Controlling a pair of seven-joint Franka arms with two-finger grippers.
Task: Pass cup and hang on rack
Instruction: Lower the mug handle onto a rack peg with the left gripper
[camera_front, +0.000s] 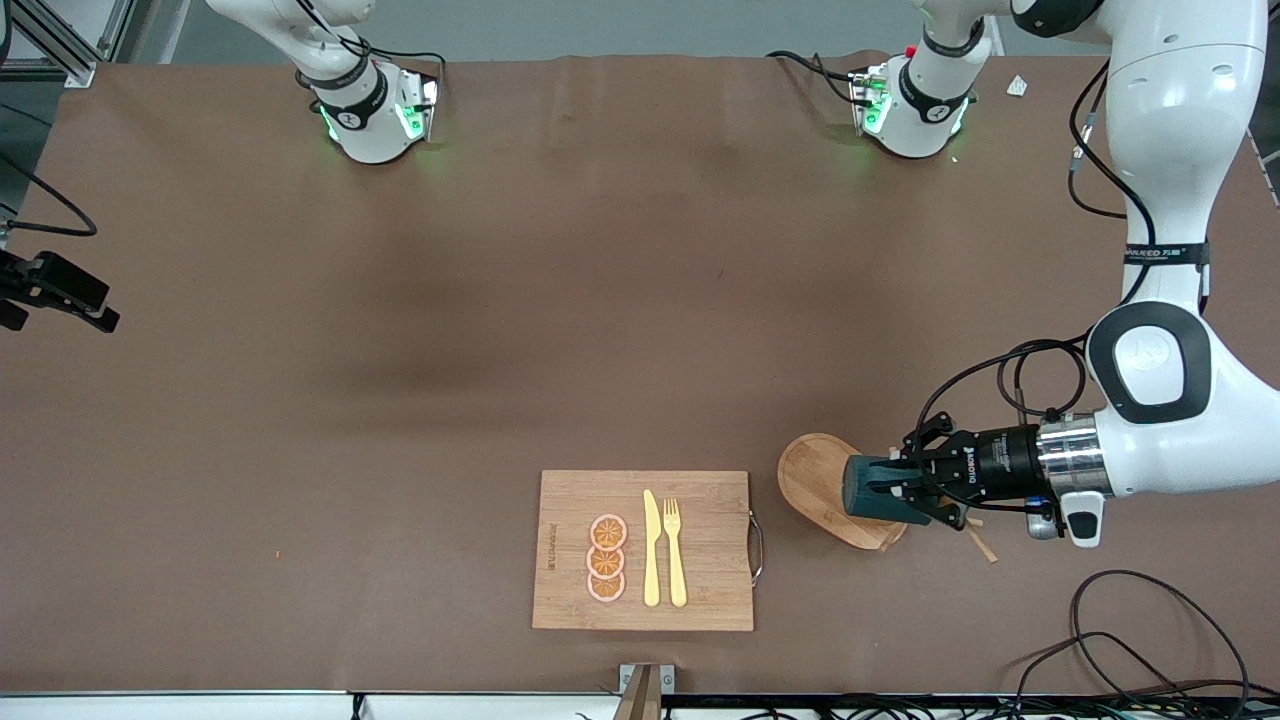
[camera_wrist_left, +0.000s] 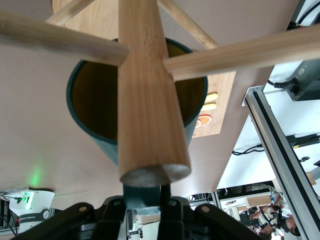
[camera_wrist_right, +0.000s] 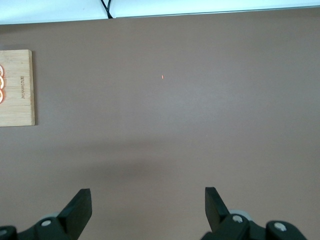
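The left gripper (camera_front: 893, 487) pinches the cup (camera_front: 868, 490) over the rack (camera_front: 815, 480), at three o'clock from the cutting board (camera_front: 570, 560). Only the left wrist view shows the rack's post (camera_wrist_left: 147, 100) crossing the cup's (camera_wrist_left: 95, 100) yellow mouth. The right gripper (camera_wrist_right: 148, 207) waits, fingers spread, over bare table (camera_wrist_right: 200, 125).

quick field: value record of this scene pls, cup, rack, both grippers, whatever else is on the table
cup: dark teal cup, yellow inside, held on its side over the rack base
rack: wooden rack, its post crossing the cup's mouth in the left wrist view
left gripper: left gripper shut on the cup
right gripper: right gripper open, over bare table, arm waiting
other: cutting board beside the rack, toward the right arm's end, carrying orange slices, knife and fork
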